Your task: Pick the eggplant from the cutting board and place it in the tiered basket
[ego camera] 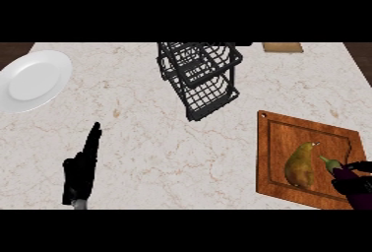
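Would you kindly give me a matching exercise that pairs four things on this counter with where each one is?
Things:
1. plate
2. tiered basket
3. pear
4. eggplant

Places:
A. in the right hand, at the cutting board's right edge
B. far left of the counter
C. lying free on the cutting board
D. far middle of the counter

Pairs: 1-B, 2-D, 3-C, 4-A

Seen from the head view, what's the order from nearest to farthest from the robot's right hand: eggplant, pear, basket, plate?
From the right hand, lower right:
1. eggplant, in its fingers.
2. pear, just left, on the cutting board.
3. tiered basket, top middle.
4. plate, far upper left.
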`<state>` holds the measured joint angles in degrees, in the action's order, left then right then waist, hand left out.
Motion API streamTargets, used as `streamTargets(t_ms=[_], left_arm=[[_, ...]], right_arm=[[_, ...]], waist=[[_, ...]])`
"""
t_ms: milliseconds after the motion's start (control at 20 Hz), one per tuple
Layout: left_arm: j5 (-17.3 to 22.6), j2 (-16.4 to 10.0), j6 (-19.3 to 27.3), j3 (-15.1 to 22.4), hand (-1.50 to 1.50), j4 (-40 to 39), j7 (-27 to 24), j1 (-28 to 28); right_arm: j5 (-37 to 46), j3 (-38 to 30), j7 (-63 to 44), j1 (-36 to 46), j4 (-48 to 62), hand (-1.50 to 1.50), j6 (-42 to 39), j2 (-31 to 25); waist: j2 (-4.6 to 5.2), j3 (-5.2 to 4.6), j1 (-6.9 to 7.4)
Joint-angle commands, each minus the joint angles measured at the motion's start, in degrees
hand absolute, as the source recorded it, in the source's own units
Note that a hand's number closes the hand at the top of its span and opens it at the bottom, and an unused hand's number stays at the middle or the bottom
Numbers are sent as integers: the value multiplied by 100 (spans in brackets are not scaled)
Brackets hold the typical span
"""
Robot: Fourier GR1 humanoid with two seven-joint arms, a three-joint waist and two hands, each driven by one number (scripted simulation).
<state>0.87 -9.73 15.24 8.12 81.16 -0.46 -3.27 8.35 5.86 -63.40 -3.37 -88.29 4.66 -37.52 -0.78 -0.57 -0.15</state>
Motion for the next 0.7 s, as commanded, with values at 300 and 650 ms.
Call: streamTargets(t_ms=[300,650], left_arm=[[-145,193,3,216,0,-31,217,-180],[-136,134,-65,142,0,-85,268,19]], right_arm=[[2003,1718,-1129,573,-796,150,322,978],[4079,2846,-2163,1252,-968,150,335,2410]], waist=[[83,33,218],[53,13,187]])
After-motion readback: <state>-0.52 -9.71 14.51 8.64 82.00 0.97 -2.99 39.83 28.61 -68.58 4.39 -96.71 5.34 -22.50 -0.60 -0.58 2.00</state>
